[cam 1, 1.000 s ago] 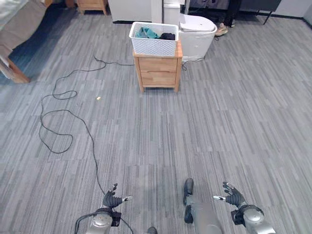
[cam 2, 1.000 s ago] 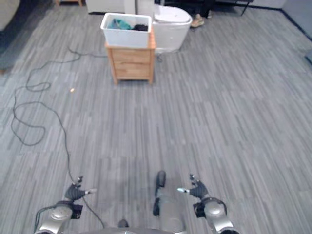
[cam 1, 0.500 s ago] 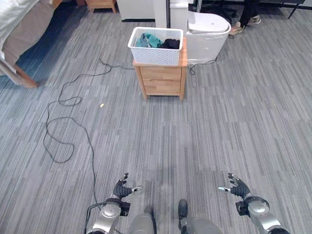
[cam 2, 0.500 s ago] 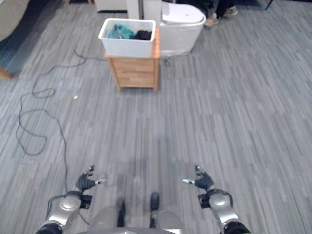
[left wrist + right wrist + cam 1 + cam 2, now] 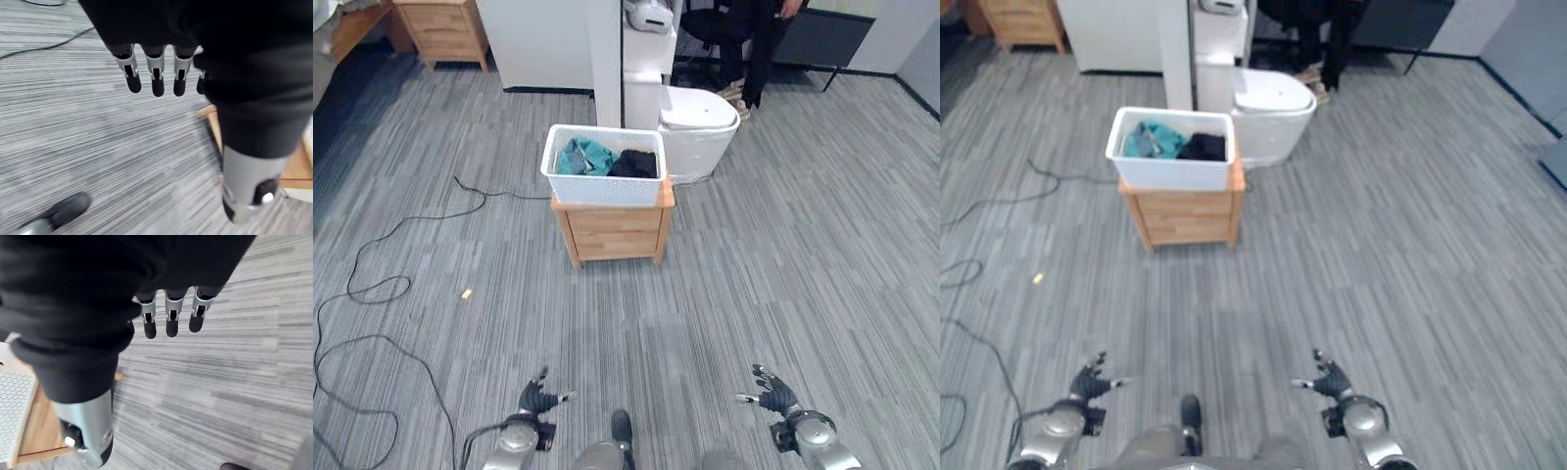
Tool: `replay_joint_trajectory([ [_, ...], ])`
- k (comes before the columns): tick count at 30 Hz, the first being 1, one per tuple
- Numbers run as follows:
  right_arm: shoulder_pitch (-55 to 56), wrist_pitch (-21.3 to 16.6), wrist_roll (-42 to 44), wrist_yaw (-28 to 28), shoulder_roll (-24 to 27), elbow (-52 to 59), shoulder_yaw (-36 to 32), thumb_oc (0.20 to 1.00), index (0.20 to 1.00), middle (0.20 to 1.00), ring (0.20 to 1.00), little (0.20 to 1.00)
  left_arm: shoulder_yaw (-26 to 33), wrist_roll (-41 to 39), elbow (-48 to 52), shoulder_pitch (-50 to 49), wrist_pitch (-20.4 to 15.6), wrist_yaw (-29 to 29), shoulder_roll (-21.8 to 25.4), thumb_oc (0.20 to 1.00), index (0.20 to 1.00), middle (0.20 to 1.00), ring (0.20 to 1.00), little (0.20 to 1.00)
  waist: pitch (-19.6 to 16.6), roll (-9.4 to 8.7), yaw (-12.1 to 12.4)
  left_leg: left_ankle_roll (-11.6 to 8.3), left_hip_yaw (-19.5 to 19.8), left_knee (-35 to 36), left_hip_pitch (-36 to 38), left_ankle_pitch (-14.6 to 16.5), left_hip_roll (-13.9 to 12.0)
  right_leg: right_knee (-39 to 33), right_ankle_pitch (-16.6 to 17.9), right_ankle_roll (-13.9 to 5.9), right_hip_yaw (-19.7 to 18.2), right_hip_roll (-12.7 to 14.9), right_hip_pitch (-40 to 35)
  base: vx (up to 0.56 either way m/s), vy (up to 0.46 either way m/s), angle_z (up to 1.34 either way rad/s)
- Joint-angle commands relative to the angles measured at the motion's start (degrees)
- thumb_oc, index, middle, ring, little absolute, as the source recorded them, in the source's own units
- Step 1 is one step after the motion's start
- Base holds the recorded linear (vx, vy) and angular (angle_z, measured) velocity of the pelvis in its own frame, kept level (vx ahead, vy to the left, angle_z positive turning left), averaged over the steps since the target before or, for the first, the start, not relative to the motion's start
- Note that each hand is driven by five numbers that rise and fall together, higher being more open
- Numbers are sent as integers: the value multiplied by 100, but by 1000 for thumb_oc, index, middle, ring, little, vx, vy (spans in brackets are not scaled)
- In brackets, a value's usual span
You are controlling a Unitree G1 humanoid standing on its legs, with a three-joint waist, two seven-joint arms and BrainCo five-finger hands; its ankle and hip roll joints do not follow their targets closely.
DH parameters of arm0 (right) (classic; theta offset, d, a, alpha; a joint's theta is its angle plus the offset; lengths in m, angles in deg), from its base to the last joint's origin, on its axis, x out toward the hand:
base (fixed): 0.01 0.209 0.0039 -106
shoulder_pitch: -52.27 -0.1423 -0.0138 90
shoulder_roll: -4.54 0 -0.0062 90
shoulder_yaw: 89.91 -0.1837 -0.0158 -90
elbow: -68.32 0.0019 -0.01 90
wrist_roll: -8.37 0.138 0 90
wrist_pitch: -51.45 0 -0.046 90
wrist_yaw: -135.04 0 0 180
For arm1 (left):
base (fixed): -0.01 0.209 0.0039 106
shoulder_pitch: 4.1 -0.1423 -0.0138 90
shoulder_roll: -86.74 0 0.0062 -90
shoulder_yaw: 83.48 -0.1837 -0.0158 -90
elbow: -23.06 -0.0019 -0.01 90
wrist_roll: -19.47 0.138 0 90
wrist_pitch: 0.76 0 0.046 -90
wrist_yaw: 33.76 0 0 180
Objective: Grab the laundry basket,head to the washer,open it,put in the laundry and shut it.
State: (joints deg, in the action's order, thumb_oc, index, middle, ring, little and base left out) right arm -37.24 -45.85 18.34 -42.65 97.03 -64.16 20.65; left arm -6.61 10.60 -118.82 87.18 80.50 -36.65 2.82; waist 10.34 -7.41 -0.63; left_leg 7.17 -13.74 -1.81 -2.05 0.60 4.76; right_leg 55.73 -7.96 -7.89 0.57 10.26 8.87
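White laundry basket (image 5: 604,174) with teal and black clothes sits on wooden nightstand (image 5: 612,230) at 12 o'clock, toilet (image 5: 695,127) just behind at 1 o'clock. Left hand (image 5: 536,400) at 7, right hand (image 5: 773,395) at 5, both empty, fingers straight and apart. Risk: uneven grab could tip the basket off the stand.

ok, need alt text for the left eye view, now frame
A white laundry basket holding teal and black clothes sits on a small wooden nightstand across a grey striped floor, with a white toilet just behind it. Nearest the camera, the left hand and right hand hang open, holding nothing.
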Motion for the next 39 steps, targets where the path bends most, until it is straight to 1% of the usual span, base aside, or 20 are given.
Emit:
replay_joint_trajectory([
  [1,-446,-159,-56,29,323,253,-109,1000,1000,1000,1000,1000,20,-188,269,-57,-157,-115,96,1000,1000,1000,1000,1000,275,327,-16,-404,262,-492,124,710,-416,-3080,503,40,658,-280,-121,352,84,9],
  [2,-447,-158,-56,29,324,254,-109,1000,1000,1000,1000,1000,21,-188,269,-56,-156,-115,95,1000,1000,1000,1000,1000,272,333,-23,-406,268,-493,117,706,-422,-3093,512,44,667,-285,-123,470,86,17],
  [4,-478,-161,-45,21,333,268,-84,1000,1000,1000,1000,1000,5,-230,271,-51,-151,-105,66,1000,1000,1000,1000,1000,348,361,-108,-440,284,-447,346,860,-384,-3665,440,67,970,-259,157,278,-21,10],
  [6,-466,-158,-16,6,319,214,-90,1000,1000,1000,1000,1000,0,-216,200,-11,-153,-90,22,1000,1000,1000,1000,1000,412,347,-183,-486,362,-475,505,986,-320,-4258,567,10,1056,-270,341,334,-75,13],
  [10,-325,-122,-22,-22,330,105,-174,1000,1000,1000,1000,1000,-20,-94,168,2,-195,-50,-40,1000,1000,1000,1000,1000,372,334,-322,-614,575,-519,851,1300,-184,-5100,810,-89,953,-268,393,403,-157,53],
  [11,-265,-127,-25,-24,365,66,-211,1000,1000,1000,1000,1000,-67,-15,193,-50,-200,-19,-61,1000,1000,1000,1000,1000,291,337,-335,-705,614,-734,846,1371,-159,-5166,910,38,858,-272,255,354,-149,108],
  [12,-264,-128,-25,-24,367,66,-211,1000,1000,1000,1000,1000,-68,-15,195,-52,-199,-19,-62,1000,1000,1000,1000,1000,291,344,-340,-707,619,-750,840,1382,-166,-5172,911,40,867,-276,248,315,-159,72],
  [15,-157,-172,42,25,459,25,-343,1000,1000,1000,1000,1000,-107,-33,260,-100,-172,28,-86,1000,1000,1000,1000,1000,207,398,-353,-1087,516,-1637,614,980,-489,-5212,874,244,1071,-331,-73,273,-196,45],
  [16,-164,-181,122,43,534,46,-353,1000,1000,1000,1000,1000,-137,-53,210,-90,-174,22,-114,1000,1000,1000,1000,1000,152,392,-367,-1218,497,-2077,433,687,-639,-5291,723,379,1074,-437,-296,250,-160,33],
  [20,-184,-183,156,70,581,3,-341,1000,1000,1000,1000,1000,-166,-54,123,-31,-172,6,-149,1000,1000,1000,1000,1000,146,380,-370,-1192,431,-2061,264,680,-743,-5353,599,431,1068,-484,-478,191,-48,-20],
  [21,-200,-199,138,115,645,36,-351,1000,1000,1000,1000,1000,-183,-33,80,-5,-169,-25,-183,1000,1000,1000,1000,1000,141,332,-344,-1089,430,-1509,35,896,-769,-5435,468,397,995,-469,-659,252,36,-12],
  [23,-213,-197,119,155,662,7,-362,1000,1000,1000,1000,1000,-168,-55,70,15,-174,-57,-197,1000,1000,1000,1000,1000,182,346,-302,-1140,463,-1028,-158,587,-901,-5474,401,400,946,-477,-771,252,85,-25],
  [24,-228,-202,142,200,654,-21,-369,1000,1000,1000,1000,1000,-160,-86,75,31,-181,-96,-197,1000,1000,1000,1000,1000,232,379,-243,-1211,508,-685,-294,220,-1082,-5473,314,400,934,-505,-873,198,133,-52],
  [25,-230,-209,156,211,647,-23,-380,1000,1000,1000,1000,1000,-157,-82,73,38,-182,-110,-196,1000,1000,1000,1000,1000,251,391,-218,-1238,508,-544,-316,95,-1151,-5459,259,395,925,-510,-923,333,282,-97],
  [27,-154,-236,269,162,569,15,-459,1000,1000,1000,1000,1000,-37,-80,-38,-85,-202,-174,-184,1000,1000,1000,1000,1000,144,422,-160,-1162,656,-368,-165,158,-1036,-5387,174,288,747,-406,-1142,328,338,-106],
  [30,-153,-236,269,162,569,16,-458,1000,1000,1000,1000,1000,-37,-80,-38,-85,-203,-174,-184,1000,1000,1000,1000,1000,146,420,-153,-1160,648,-370,-159,162,-1036,-5385,173,286,739,-404,-1144,78,149,-12],
  [31,-269,-239,248,175,461,42,-465,1000,1000,1000,1000,1000,65,-10,-56,-130,-202,-202,-66,1000,1000,1000,1000,1000,111,388,-65,-936,513,-397,-46,348,-790,-5019,223,113,543,-223,-992,133,407,16],
  [33,-367,-245,233,202,453,144,-476,1000,1000,1000,1000,1000,112,68,-45,-108,-198,-237,29,1000,1000,1000,1000,1000,112,388,-20,-826,403,-350,-3,391,-708,-4727,274,25,485,-157,-795,81,281,-28],
  [36,-527,-279,178,254,492,463,-441,1000,1000,1000,1000,1000,194,82,171,-65,-230,-300,218,1000,1000,1000,1000,1000,179,428,19,-746,240,-267,137,455,-664,-4274,364,-73,618,-98,-448,37,80,-50],
  [39,-693,-281,112,280,587,741,-375,1000,1000,1000,1000,1000,258,19,484,-52,-285,-337,410,1000,1000,1000,1000,1000,247,439,23,-753,173,-226,221,458,-652,-4482,421,-38,954,-96,-318,45,-14,-9],
])
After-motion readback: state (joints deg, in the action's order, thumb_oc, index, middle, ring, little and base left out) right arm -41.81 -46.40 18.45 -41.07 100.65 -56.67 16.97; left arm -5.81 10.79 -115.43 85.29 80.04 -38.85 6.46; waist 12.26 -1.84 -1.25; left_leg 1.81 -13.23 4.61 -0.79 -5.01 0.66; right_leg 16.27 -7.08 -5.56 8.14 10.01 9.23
